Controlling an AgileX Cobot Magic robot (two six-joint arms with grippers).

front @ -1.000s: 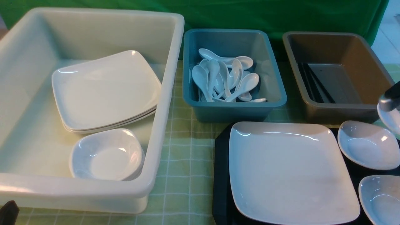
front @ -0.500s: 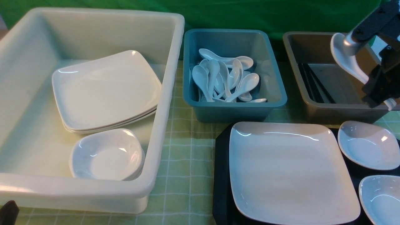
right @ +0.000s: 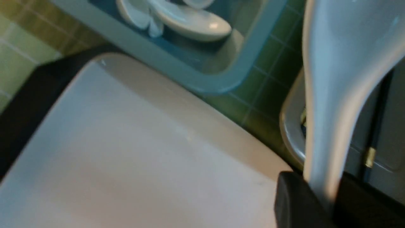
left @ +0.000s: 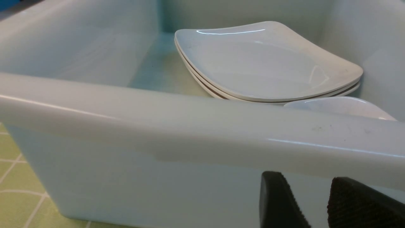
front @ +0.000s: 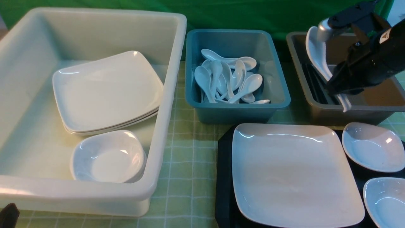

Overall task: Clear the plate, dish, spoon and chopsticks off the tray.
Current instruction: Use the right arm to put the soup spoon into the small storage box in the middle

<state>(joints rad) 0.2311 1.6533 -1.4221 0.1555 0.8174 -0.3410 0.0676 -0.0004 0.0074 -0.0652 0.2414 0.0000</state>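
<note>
My right gripper (front: 340, 85) is shut on the handle of the white spoon (front: 318, 53) and holds it tilted, bowl uppermost, above the grey-brown tub (front: 345, 110). In the right wrist view the spoon (right: 335, 79) rises from my shut gripper (right: 319, 202). The large white square plate (front: 294, 171) lies on the black tray (front: 223, 177), with two small deep dishes (front: 373, 147) (front: 386, 201) at its right. Black chopsticks (front: 316, 84) lie in the grey-brown tub; none show on the tray. My left gripper (left: 311, 202) is open and empty at the white tub's front wall.
A big white tub (front: 158, 152) at the left holds stacked square plates (front: 107, 91) and small dishes (front: 109, 156). A blue tub (front: 237, 110) in the middle holds several white spoons (front: 227, 80). A green checked cloth (front: 186, 158) covers the table.
My right gripper has carried the spoon up from the tray's right edge and leftward, to above the grey-brown tub. The left gripper has not moved.
</note>
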